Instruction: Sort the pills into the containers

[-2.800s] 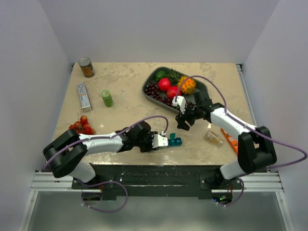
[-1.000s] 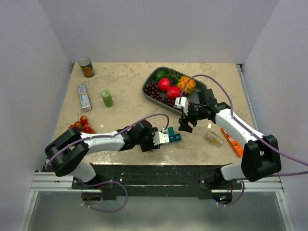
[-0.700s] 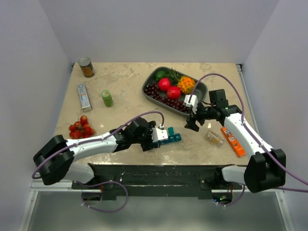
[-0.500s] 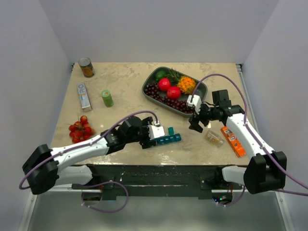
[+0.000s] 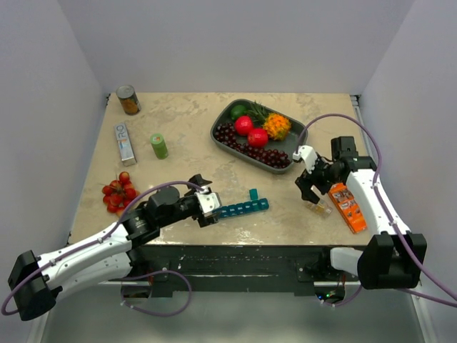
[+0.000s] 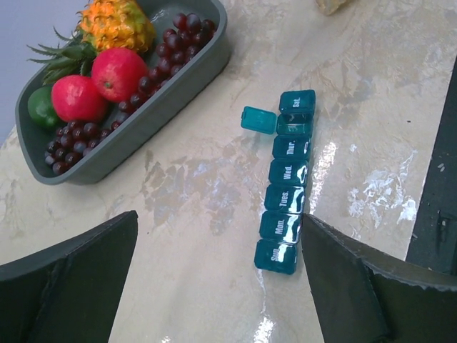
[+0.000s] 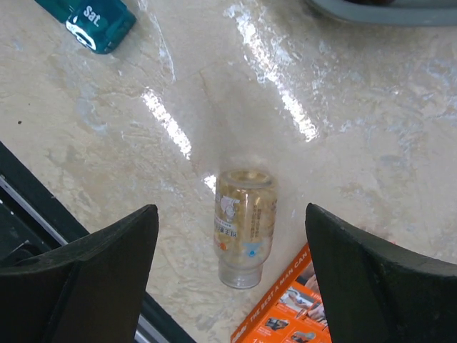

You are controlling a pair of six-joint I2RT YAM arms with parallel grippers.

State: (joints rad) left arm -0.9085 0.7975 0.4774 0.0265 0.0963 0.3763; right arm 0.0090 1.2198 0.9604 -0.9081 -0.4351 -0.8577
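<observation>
The containers, a teal strip of day-marked compartments (image 5: pixel 243 209), lie flat near the table's front edge, one lid (image 6: pixel 258 120) flipped open near the "Sat." end. My left gripper (image 5: pixel 207 209) is open just behind the "Sun." end (image 6: pixel 275 256), not touching it. The pills show as tan pieces inside a small clear bottle (image 7: pixel 245 225) lying on its side (image 5: pixel 318 207). Above that bottle my right gripper (image 7: pixel 232 211) hangs open, a finger on either side, apart from it.
A flat orange box (image 5: pixel 348 207) lies right of the bottle. The grey fruit tray (image 5: pixel 221 118) stands at the back. A green bottle (image 5: pixel 158 146), a silver box (image 5: pixel 125 141), a can (image 5: pixel 128 100) and red tomatoes (image 5: pixel 120 191) occupy the left side.
My left gripper opened, let go of the teal strip and drew back to the left; the strip now lies flat. My right gripper moved right, over the pill bottle.
</observation>
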